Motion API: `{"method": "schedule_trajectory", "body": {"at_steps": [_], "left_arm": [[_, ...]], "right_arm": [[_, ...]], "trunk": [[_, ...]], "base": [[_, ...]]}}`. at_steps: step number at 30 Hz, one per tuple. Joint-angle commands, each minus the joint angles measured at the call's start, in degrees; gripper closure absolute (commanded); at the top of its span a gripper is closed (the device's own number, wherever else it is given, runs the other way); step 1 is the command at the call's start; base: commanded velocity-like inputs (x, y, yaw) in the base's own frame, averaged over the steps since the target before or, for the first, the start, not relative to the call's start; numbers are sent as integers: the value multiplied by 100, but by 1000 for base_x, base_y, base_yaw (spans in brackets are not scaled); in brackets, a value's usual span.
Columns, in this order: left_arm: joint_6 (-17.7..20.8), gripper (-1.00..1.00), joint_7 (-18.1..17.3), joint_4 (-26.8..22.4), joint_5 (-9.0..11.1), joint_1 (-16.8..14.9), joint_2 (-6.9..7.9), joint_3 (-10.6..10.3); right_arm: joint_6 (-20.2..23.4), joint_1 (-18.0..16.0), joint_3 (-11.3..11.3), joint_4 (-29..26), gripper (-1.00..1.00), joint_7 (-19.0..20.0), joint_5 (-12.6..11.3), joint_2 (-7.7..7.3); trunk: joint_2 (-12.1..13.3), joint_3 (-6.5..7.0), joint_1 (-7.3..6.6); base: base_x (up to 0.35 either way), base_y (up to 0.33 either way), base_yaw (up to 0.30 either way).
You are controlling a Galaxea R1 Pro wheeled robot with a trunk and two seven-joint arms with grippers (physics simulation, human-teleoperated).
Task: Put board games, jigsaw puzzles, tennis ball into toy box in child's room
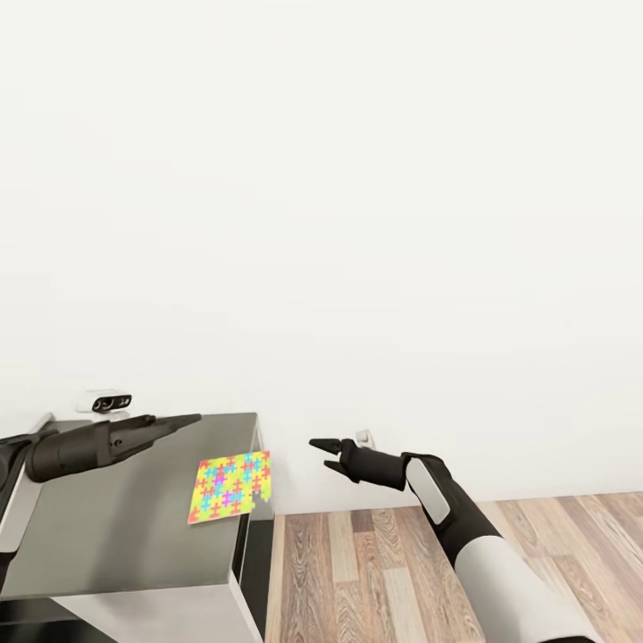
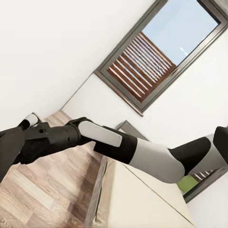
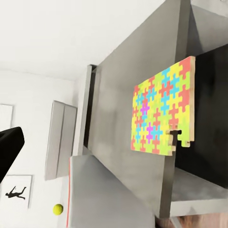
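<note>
left gripper (image 1: pixel 183 420) level over table (image 1: pixel 107 536), open | right gripper (image 1: pixel 321 454) fingers apart, empty

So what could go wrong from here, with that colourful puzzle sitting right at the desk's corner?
The jigsaw puzzle overhangs the edge of the dark table, so a clumsy nudge could tip it onto the wood floor. It is a thin flat sheet, probably hard to pinch, and one piece at its corner looks loose and might drop off. The right hand hangs beyond the table's end, so swinging in could hit the table's side.
</note>
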Motion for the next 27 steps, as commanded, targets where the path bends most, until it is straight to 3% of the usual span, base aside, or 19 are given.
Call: {"method": "schedule_trajectory", "body": {"at_steps": [1,11,16,27], "left_arm": [[61,-100,-23,-3,-2,1,6,1],[61,-100,-23,0,-9,5,12,11],[61,-100,-23,10,-10,12,-9,183],[38,-100,-23,11,-18,14,-41,237]], "right_arm": [[26,0,-2,-9,-100,3,-9,4],[21,5,7,-22,-100,-4,-7,18],[23,4,-3,-23,-100,-5,-11,13],[25,7,-78,-22,-100,-5,-45,1]], "trunk": [[-46,-25,23],[-126,-61,67],[-126,-62,67],[-126,-69,67]], "base": [[0,0,0],[0,0,0],[0,0,0],[85,46,0]]}}
